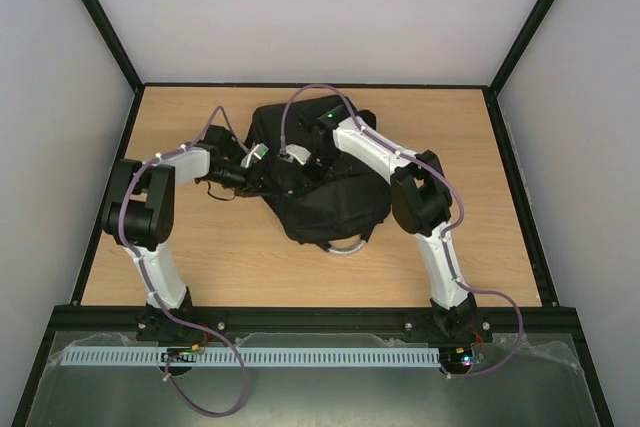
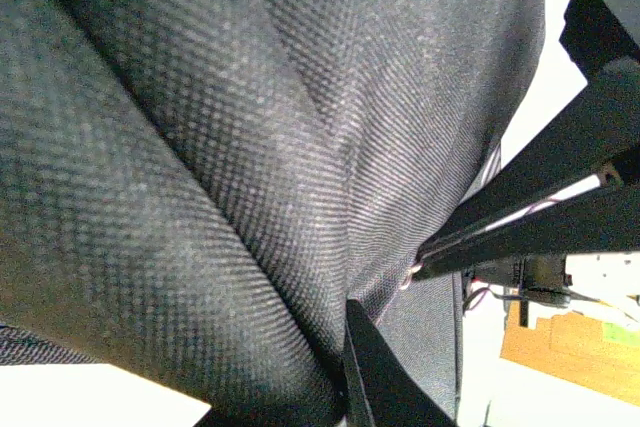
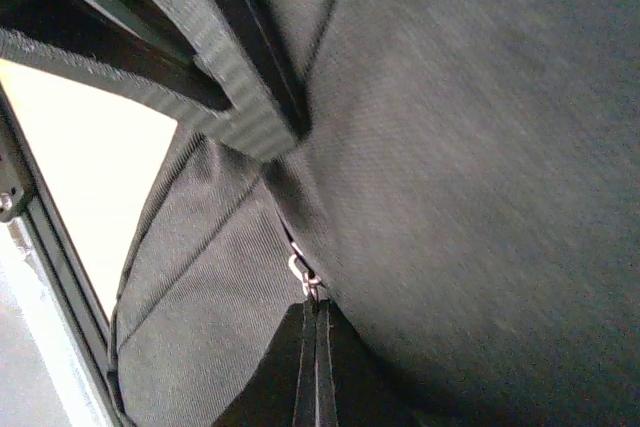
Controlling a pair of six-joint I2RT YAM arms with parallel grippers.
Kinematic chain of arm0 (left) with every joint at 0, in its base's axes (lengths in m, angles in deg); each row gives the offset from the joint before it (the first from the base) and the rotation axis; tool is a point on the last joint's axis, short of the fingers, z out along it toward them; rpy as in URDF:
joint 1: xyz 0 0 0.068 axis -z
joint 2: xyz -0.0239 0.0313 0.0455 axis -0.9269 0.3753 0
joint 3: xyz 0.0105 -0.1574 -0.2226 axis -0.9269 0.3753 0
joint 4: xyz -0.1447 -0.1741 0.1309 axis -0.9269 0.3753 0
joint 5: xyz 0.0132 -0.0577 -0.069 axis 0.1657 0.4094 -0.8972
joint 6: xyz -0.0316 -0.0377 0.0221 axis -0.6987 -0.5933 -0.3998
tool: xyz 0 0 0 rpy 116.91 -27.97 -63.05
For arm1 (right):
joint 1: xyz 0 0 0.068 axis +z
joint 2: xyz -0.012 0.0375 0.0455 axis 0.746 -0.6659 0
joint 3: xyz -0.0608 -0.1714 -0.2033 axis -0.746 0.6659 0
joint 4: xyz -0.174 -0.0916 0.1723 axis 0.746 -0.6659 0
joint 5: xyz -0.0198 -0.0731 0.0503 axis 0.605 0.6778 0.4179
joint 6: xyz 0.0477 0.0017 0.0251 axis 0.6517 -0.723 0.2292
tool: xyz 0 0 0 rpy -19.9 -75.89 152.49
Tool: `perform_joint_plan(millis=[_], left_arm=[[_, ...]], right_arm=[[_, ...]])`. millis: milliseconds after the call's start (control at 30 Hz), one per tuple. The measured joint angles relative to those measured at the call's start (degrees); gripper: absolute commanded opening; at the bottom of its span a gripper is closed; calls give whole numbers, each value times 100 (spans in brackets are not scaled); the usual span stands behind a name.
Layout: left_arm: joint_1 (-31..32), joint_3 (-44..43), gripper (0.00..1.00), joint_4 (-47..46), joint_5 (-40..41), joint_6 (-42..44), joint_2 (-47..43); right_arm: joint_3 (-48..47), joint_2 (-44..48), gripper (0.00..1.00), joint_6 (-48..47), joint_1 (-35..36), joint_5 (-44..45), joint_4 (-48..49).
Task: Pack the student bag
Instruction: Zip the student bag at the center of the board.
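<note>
Left gripper presses into the student bag at its left side, right gripper on top; can't tell either grip. Bag sits mid-worktop, toward far edge.

The left arm and right arm share white link shells, bulky black joint housings and black bases. A lilac cable loops along each, and a small green light glows on the right one. The fingers at the right wrist are matte black with a ribbed face

Black student bag fabric, close, creased
</note>
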Motion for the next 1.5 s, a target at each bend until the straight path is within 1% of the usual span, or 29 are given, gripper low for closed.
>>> perform_joint_plan(millis=[133,300,567,800,1067,1233,1300,1333,1367,1433,1500], left_arm=[[2,0,2,61,101,153,-138],[-55,2,2,201,269,363,-188],[-424,-31,2,520,417,684,-188],[-555,-214,2,717,466,763,-92],[-804,-516,2,868,538,844,151],[-817,-533,2,879,535,883,181],[-817,-533,5,879,535,883,181],[-817,-533,8,879,535,881,181],[-817,-533,11,876,535,879,181],[-817,-533,16,872,542,863,181],[-874,-557,26,872,625,874,177]], right_arm=[[-111,-7,1,-247,-170,-166,-328],[-120,-7,1,-428,-326,-166,-588],[-107,28,1,-514,-667,13,-841],[164,223,1,-581,-968,90,-883],[629,625,1,-726,-1508,457,-922],[846,743,1,-833,-1757,573,-916],[863,745,1,-852,-1759,570,-905],[861,745,4,-852,-1759,568,-905],[844,745,8,-848,-1762,562,-916],[748,730,11,-802,-1762,557,-977],[538,710,17,-796,-1790,673,-1132]])
